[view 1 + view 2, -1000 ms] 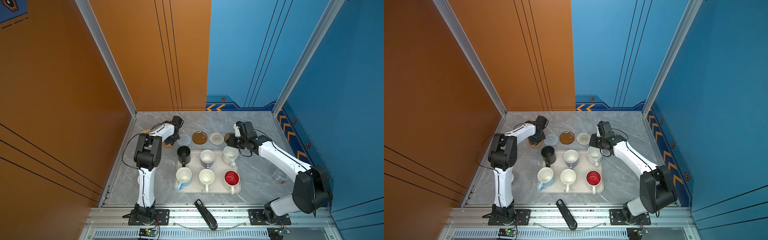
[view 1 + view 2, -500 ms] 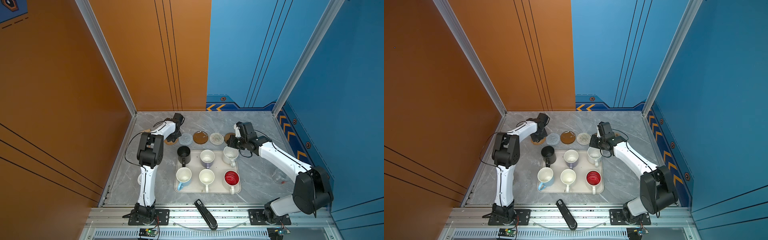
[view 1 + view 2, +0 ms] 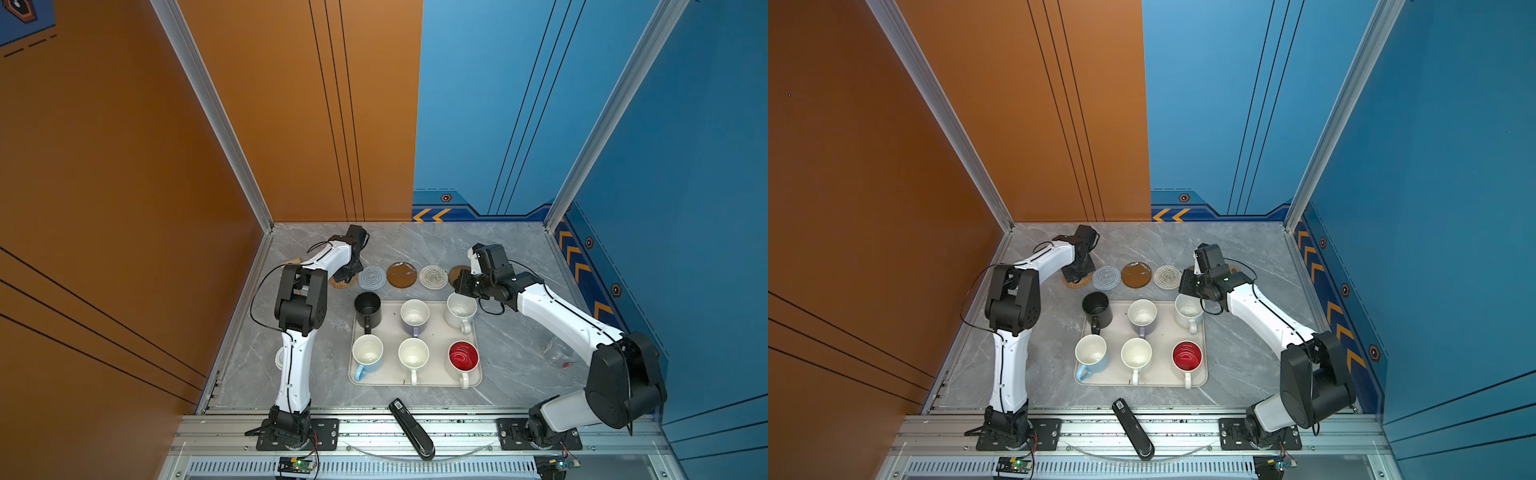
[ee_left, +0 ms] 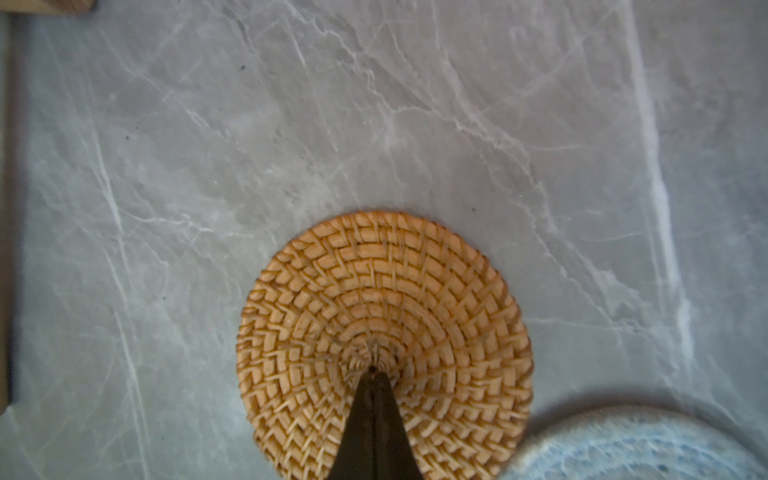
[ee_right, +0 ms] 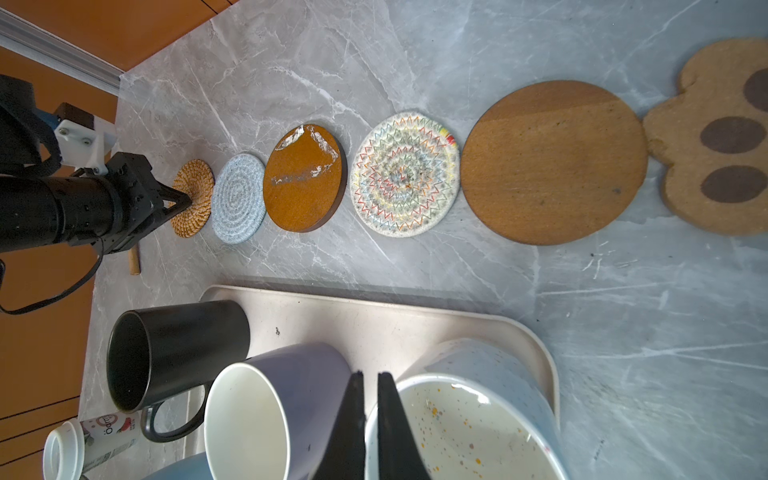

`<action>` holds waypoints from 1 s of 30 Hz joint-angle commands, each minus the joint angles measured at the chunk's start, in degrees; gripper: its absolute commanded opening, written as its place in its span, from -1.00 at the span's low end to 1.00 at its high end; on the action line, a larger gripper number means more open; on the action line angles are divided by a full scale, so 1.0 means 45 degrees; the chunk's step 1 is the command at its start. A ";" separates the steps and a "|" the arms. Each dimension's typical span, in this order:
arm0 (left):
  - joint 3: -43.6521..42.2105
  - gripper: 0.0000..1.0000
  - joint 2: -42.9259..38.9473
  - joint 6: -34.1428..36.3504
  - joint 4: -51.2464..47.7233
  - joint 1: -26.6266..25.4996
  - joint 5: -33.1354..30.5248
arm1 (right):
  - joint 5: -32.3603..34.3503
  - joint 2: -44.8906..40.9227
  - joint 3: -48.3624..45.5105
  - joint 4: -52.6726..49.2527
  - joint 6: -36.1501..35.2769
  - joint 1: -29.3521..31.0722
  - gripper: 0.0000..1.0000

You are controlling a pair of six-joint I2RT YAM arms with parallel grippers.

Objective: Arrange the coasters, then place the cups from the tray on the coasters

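Clenched left tool (image 4: 374, 376) is touching the round woven rattan coaster (image 4: 386, 291); clenched empty right tool (image 5: 370, 376) is hovering by the glossy speckled mug (image 5: 469, 428).

No word can be read in full. In the right wrist view, a white-capped bottle (image 5: 104, 432) beside the black mug (image 5: 178, 345) carries a label with a red mark and sideways letters, perhaps beginning "Oo". In both top views, two yellow chevrons (image 3: 432, 215) and a hexagon badge (image 3: 446, 198) mark the foot of the blue back wall (image 3: 478, 124) at centre. At lower centre, a white code sticker (image 3: 397, 405) on the black handheld device (image 3: 413, 432) is illegible.
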 commanded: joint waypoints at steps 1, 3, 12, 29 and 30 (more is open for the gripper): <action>0.0503 -0.84 -0.0117 0.0399 -0.0179 0.0116 0.0069 | 0.0084 -0.0440 -0.0103 0.0063 0.0185 0.0034 -0.84; 0.0620 -0.81 -0.0221 0.0536 -0.0186 0.0127 0.0014 | 0.0143 -0.0522 -0.0102 0.0001 0.0201 0.0033 -0.84; 0.0725 -0.68 -0.0862 0.0811 -0.0189 0.0070 0.0132 | 0.0179 -0.0699 -0.0073 -0.0098 0.0201 0.0053 -0.84; -0.0941 -0.36 -0.5202 0.2101 0.0393 -0.1269 0.0584 | 0.1038 -0.1875 -0.0201 -0.0778 -0.0219 0.0709 -0.60; -0.1259 -0.29 -0.5676 0.2256 0.0614 -0.1533 0.0624 | 0.1236 -0.1974 -0.0201 -0.0917 -0.0284 0.0854 -0.55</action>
